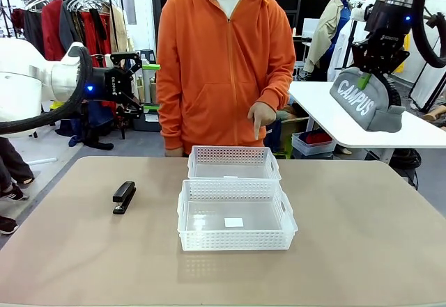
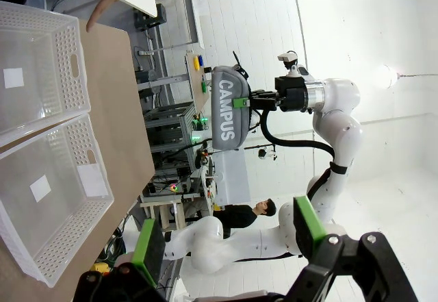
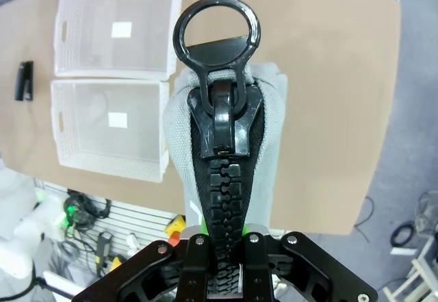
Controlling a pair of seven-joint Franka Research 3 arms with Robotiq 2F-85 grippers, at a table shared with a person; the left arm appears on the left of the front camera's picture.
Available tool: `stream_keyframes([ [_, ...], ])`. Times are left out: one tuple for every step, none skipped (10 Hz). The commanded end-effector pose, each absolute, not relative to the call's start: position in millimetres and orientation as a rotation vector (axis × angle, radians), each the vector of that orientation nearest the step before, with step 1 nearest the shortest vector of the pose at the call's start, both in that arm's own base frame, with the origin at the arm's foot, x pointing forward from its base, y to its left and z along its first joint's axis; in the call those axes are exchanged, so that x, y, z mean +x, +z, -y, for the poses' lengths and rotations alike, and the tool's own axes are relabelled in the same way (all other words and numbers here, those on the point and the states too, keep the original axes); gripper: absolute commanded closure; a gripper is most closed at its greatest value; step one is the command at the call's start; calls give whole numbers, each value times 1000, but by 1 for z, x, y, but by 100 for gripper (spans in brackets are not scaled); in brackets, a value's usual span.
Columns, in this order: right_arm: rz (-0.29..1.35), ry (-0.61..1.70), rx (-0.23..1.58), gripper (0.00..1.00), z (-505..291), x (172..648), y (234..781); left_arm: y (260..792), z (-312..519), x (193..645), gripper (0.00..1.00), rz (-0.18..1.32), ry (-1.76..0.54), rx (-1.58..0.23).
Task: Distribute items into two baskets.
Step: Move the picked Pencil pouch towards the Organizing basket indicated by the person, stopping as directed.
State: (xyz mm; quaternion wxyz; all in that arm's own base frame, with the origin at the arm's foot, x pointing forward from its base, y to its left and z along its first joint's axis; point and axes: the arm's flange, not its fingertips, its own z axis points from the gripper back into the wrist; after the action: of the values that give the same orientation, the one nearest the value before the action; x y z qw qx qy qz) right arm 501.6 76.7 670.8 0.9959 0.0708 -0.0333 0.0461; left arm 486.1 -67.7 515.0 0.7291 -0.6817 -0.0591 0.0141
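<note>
High at the right, my right gripper [image 1: 364, 79] is shut on the grey "CAMPUS" pouch [image 1: 366, 101], which hangs well above the table's right side. The right wrist view looks down the pouch's black zipper [image 3: 217, 144]. My left gripper [image 1: 139, 81] hovers open and empty high at the left, its green pads [image 2: 149, 248] wide apart. The black stapler [image 1: 124, 198] lies on the table left of the baskets. The two white lattice baskets stand one behind the other mid-table: the larger near one [image 1: 237, 241] and the far one [image 1: 233, 155], both empty.
A person in an orange hoodie stands at the far side, one hand [image 1: 261, 117] pointing down toward the far basket. A white side table [image 1: 348, 122] stands beyond the right corner. Bare tabletop lies on both sides of the baskets.
</note>
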Motion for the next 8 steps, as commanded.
stream_keyframes([
  [92, 203, 136, 100, -76, 520, 678, 517, 67, 484, 0, 134, 34, -1504],
  [94, 263, 134, 100, -80, 532, 684, 517, 67, 484, 0, 134, 34, -1504],
  [94, 352, 143, 100, -84, 542, 688, 517, 67, 484, 0, 134, 34, -1504],
  [118, 440, 151, 100, -93, 550, 692, 517, 67, 484, 0, 134, 34, -1504],
  [159, 499, 127, 100, -98, 563, 698, 517, 67, 484, 0, 134, 34, -1504],
  [169, 566, 124, 100, -110, 570, 701, 517, 67, 484, 0, 134, 34, -1504],
  [170, 653, 110, 100, -118, 579, 704, 517, 67, 484, 0, 134, 34, -1504],
  [177, 758, 83, 100, -130, 585, 704, 517, 67, 484, 0, 134, 34, -1504],
])
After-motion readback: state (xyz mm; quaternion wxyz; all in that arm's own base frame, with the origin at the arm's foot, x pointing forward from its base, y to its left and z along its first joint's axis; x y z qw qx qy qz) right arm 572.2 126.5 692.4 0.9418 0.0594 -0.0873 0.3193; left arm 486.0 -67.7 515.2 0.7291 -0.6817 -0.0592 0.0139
